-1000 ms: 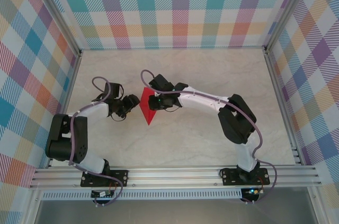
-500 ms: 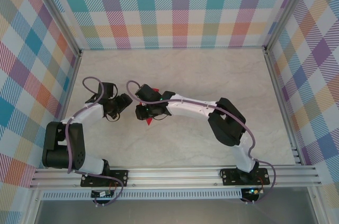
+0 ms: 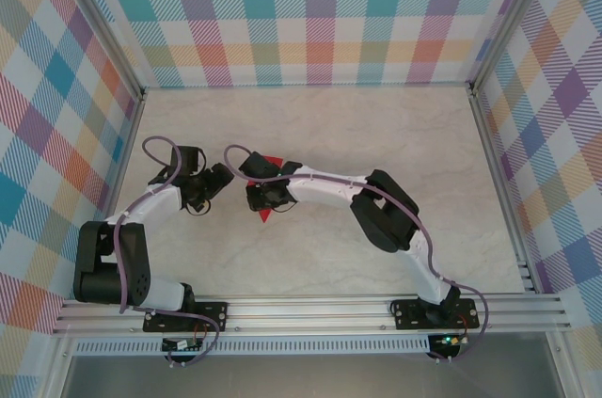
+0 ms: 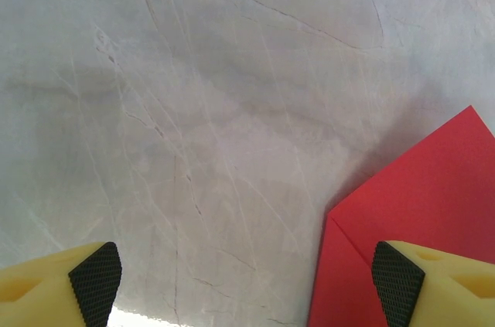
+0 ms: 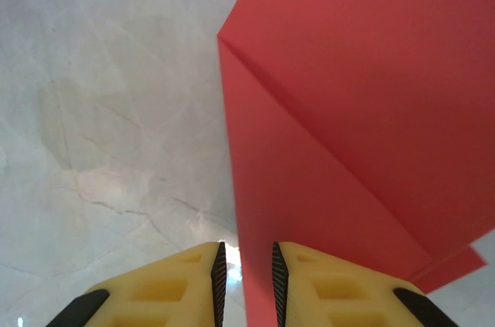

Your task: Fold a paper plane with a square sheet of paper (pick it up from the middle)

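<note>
- So, from the top camera the two arms meet a bit left of the middle of the surface (image 3: 395,135), with the hands close together but not touching.
- The paper (image 5: 348,110) is bright red and lies on the surface right under the right hand (image 3: 256,195). From above the hand covers most of it. Just a pointed tip pokes out on the near side and a thin sliver on the far side.
- The right wrist view shows it's already got a fold in it. A diagonal crease runs from a corner near the top down toward the lower right, with one layer lying over another. A small bit of lower layer peeks out at the bottom right.
- The right hand is narrow, yellow fingers nearly together with only a slim slot between them.
- The paper's left edge runs straight down into that slot, so part of the slot shows red and part shows pale surface. Honestly can't tell if it's pinching the paper or just sitting on top of it.
- The left hand (image 4: 247,281) is wide. Its black pads (image 4: 94,273) sit at the two bottom corners of its own view, and between them it's mostly bare marbled surface.
- In that left wrist view the paper comes in from the right, with a corner pointing up and a fold line showing lower down. The finger on the right of that view overlaps the paper's edge, but I can't tell whether it touches.
- Plaid walls (image 3: 310,12) box in the whole thing.
</note>
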